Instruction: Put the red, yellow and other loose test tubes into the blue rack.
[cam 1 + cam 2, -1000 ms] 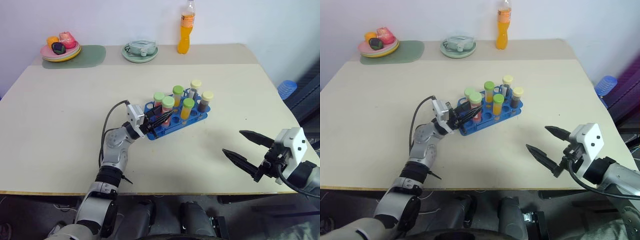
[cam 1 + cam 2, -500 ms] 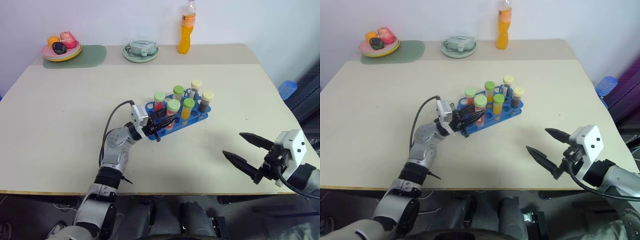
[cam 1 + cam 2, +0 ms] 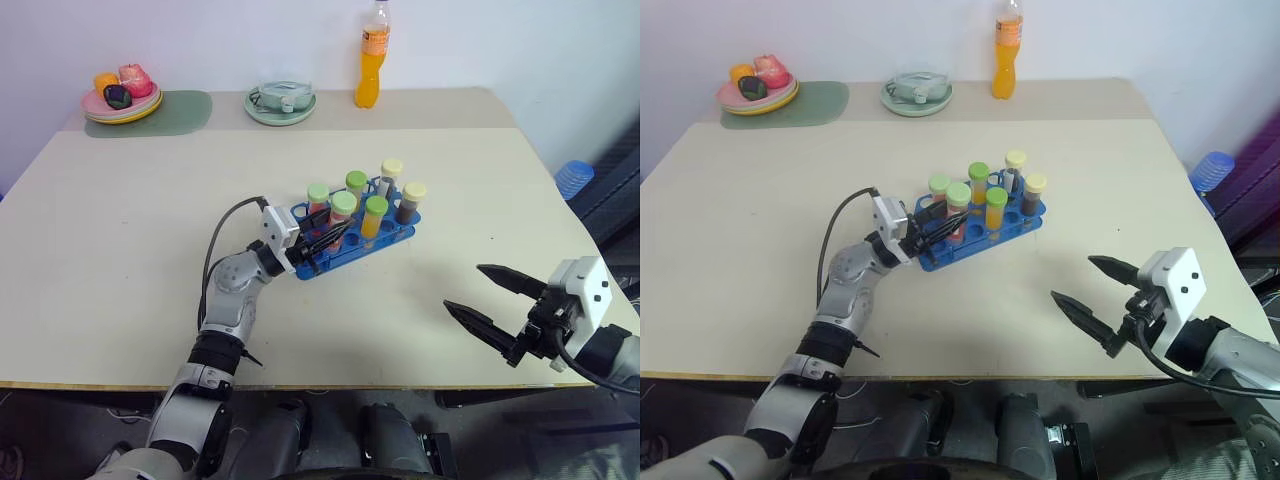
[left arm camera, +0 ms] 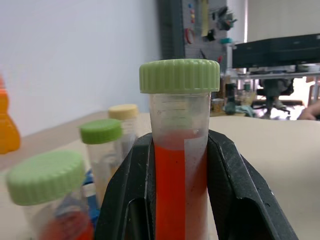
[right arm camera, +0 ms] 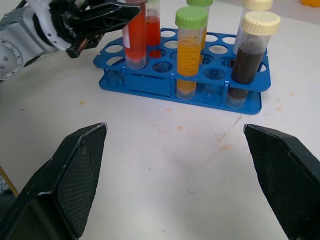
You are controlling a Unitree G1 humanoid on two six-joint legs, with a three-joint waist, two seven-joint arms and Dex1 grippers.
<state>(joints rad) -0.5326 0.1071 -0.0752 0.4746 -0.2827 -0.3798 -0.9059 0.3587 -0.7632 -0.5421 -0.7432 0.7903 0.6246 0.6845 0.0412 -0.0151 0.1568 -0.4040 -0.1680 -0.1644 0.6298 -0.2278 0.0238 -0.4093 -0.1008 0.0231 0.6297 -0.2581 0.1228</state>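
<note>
So the left gripper (image 3: 322, 241) is clamped tight on a red tube (image 4: 180, 165) with a pale green cap, and the left wrist view makes it super clear: both black fingers (image 4: 235, 190) are squeezing the tube's sides, with red liquid stopping well below the cap. That tube is held upright above the near-left end of the blue rack (image 3: 385, 240), which is sitting about mid-table (image 3: 120, 250).

Compared with a second ago, not much is changing. The left gripper is staying locked on the same tube at the same corner of the rack. Half a second back the tube looked pushed a touch further along the rack, and now it's sitting back roughly where it was at the start, so basically just a small wiggle. The rack itself isn't shifting.

The other tubes are all standing in the rack: an orange tube (image 5: 188, 50) with a green cap, a dark brown tube (image 5: 252, 55) with a cream cap, plus a few more behind them.

The right gripper (image 3: 493, 302) is hanging over the near-right part of the table, well apart from the rack, fingers spread wide with nothing between them. It isn't budging from where it was.
</note>
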